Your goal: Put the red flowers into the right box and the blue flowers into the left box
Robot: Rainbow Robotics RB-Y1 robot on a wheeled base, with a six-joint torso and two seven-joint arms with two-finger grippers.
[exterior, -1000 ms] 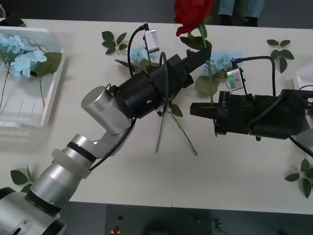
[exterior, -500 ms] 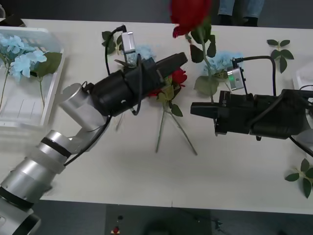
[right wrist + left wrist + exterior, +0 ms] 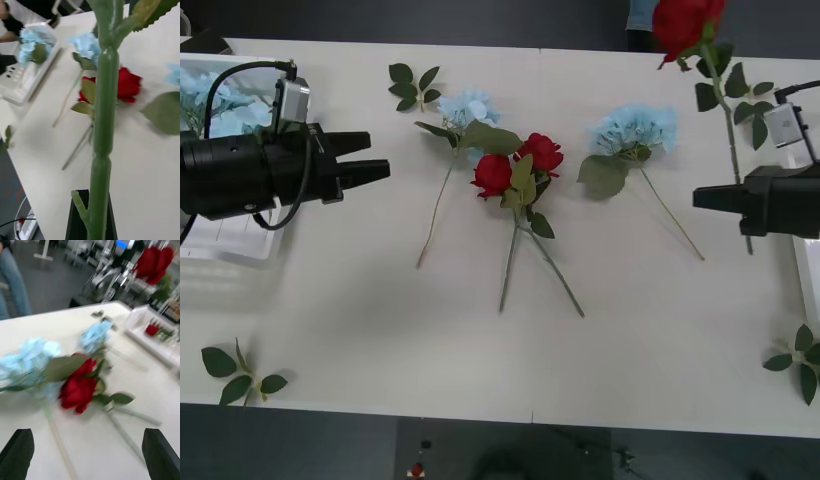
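Observation:
My right gripper (image 3: 705, 197) is shut on the green stem (image 3: 103, 142) of a red flower, whose bloom (image 3: 685, 22) stands high at the far right and also appears in the left wrist view (image 3: 153, 262). Two more red flowers (image 3: 515, 165) lie crossed at the table's middle, between two blue flowers (image 3: 468, 107) (image 3: 635, 127). My left gripper (image 3: 375, 155) is open with nothing in it, beside the left box (image 3: 220, 245), which holds blue flowers (image 3: 205, 90). The right box (image 3: 810, 285) shows as an edge at the far right, with something red inside (image 3: 152, 329).
Loose green leaf sprigs lie at the back left (image 3: 412, 82), the back right (image 3: 752, 95), the front left (image 3: 235, 372) and the front right (image 3: 800, 362). The table's front half is bare white surface.
The left gripper has let go of the red flower and drawn back left to the left box. The right gripper has carried the flower to the right.

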